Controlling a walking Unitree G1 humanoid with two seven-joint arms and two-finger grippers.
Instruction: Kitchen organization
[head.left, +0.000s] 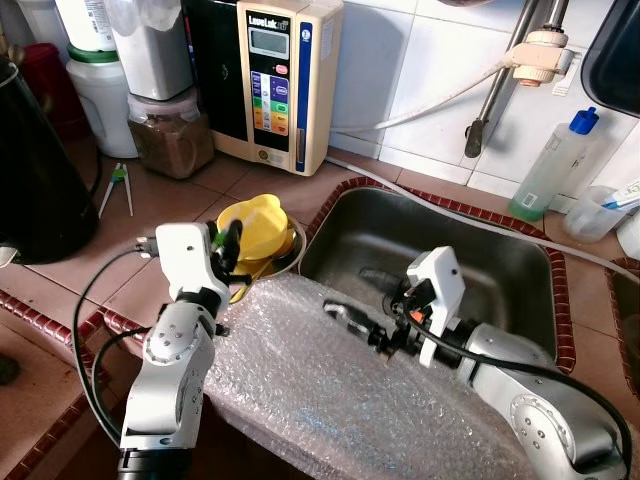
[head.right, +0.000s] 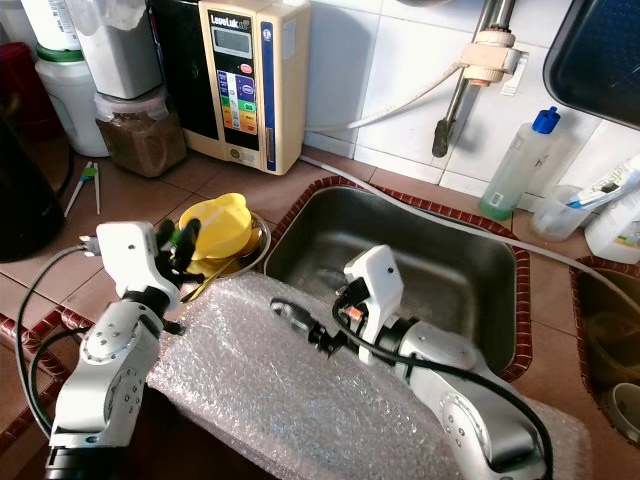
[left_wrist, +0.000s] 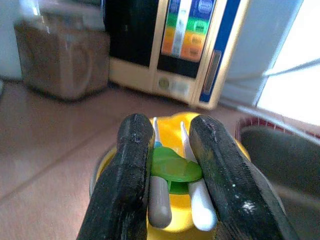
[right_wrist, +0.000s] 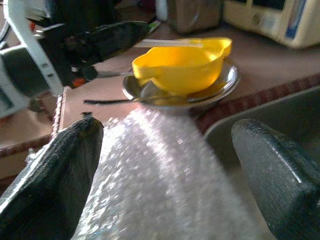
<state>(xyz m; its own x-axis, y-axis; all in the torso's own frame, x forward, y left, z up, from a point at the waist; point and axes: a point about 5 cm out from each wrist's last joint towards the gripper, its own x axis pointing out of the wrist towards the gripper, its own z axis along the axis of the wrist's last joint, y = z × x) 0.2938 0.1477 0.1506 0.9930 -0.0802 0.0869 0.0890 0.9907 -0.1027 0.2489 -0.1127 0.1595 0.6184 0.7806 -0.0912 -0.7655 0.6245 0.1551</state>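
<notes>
Tongs (left_wrist: 172, 192), white with a green hinge, sit pinched in the left claw (left_wrist: 172, 200) over the yellow bowl (head.left: 258, 226). Beside that bowl, the right claw (right_wrist: 165, 175) gapes wide above bubble wrap (head.left: 330, 390), holding nothing.

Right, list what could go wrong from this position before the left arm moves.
1. The left gripper pinches the white-and-green utensils near one end above the yellow bowl; they could pivot or slip out.
2. That bowl sits tilted in a metal dish near the sink edge, so a nudge might tip it.
3. The right gripper hangs open over loose bubble wrap, which could snag and drag.
</notes>
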